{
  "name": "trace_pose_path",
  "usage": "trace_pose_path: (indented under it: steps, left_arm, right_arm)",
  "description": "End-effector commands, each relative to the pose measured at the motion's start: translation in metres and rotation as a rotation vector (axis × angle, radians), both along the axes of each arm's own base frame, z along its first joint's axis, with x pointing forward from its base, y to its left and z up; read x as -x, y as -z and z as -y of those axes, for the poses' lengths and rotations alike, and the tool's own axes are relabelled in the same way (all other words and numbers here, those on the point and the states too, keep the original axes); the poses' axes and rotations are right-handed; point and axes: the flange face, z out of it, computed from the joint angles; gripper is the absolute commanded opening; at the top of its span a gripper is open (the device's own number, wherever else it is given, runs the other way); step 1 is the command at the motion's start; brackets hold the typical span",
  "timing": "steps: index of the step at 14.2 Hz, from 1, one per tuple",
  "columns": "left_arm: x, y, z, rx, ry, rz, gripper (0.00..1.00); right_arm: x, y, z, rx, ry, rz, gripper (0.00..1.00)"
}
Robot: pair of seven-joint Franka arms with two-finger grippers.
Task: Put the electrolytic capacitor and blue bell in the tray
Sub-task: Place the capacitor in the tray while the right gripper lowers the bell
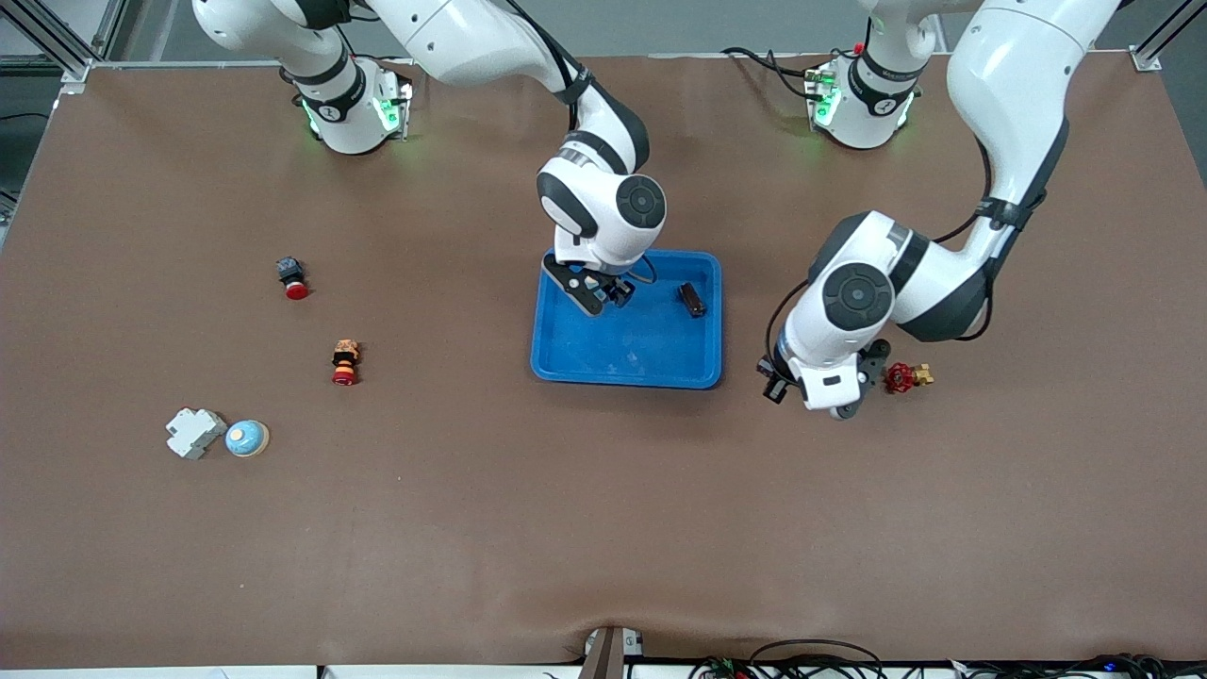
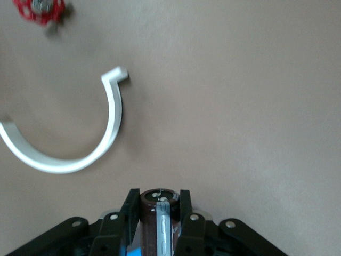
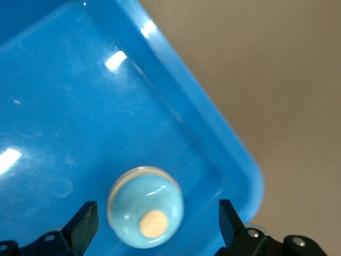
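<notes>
From the front view, we see the left gripper [image 1: 818, 396] well above bare table just beside the blue tray [image 1: 566, 358], toward the left arm's end; the tray's rim lies toward the right arm from it, so that is the way the next carry has to go. A red valve handwheel [image 1: 902, 377] sits just beside this gripper. The right gripper [image 1: 603, 292] hangs over the tray. A small black ridged part [image 1: 692, 299] lies in the tray.

In the left wrist view, we find the fingers clamped on the electrolytic capacitor [image 2: 160, 216], a dark brown cylinder with a pale stripe, its long axis running along the fingers. A white curved clip [image 2: 80, 152] lies on the matte brown table.

In the right wrist view, the fingers stand wide, straddling the glossy domed blue bell [image 3: 146, 207] resting in the tray, near a rounded corner.
</notes>
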Motion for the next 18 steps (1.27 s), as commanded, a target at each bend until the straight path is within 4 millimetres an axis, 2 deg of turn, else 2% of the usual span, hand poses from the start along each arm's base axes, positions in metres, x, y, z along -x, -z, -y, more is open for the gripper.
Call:
trace_pose_path:
  steps: [1,2,4,5,7,9,11,14,17,18]
  left_arm:
    - [0.012,0.008,0.033,-0.006,-0.039,-0.008,0.0]
    - [0.013,0.01,0.036,-0.005,-0.062,-0.009,0.0]
    - [0.022,0.018,0.053,0.003,-0.097,-0.009,0.0]
    - [0.031,0.023,0.071,0.017,-0.105,-0.003,0.0]
    - [0.041,0.041,0.091,0.041,-0.121,-0.009,0.0]
    - [0.051,0.055,0.109,0.062,-0.123,-0.013,0.0]
    - [0.056,0.063,0.116,0.066,-0.113,-0.018,0.0]
    - [0.061,0.076,0.116,0.041,-0.079,-0.018,0.01]
    - [0.062,0.079,0.116,0.031,-0.063,-0.01,0.26]
    - [0.062,0.078,0.116,0.03,-0.06,-0.008,0.56]
  right_arm:
    - [-0.014,-0.022,0.021,0.035,-0.089,-0.087,1.0]
    - [-0.022,-0.036,0.034,0.048,-0.138,-0.122,1.0]
    - [-0.045,-0.054,0.066,0.148,-0.25,-0.106,1.0]
    - [-0.061,-0.059,0.082,0.155,-0.272,-0.105,1.0]
    - [-0.103,-0.073,0.129,0.11,-0.318,-0.14,1.0]
    - [-0.144,-0.093,0.184,0.06,-0.346,-0.151,1.0]
    - [-0.182,-0.109,0.244,0.007,-0.392,-0.146,1.0]
    - [-0.227,-0.114,0.327,-0.06,-0.46,-0.113,1.0]
    - [-0.253,-0.112,0.397,-0.092,-0.485,-0.079,1.0]
    - [-0.258,-0.107,0.42,-0.103,-0.512,-0.073,1.0]
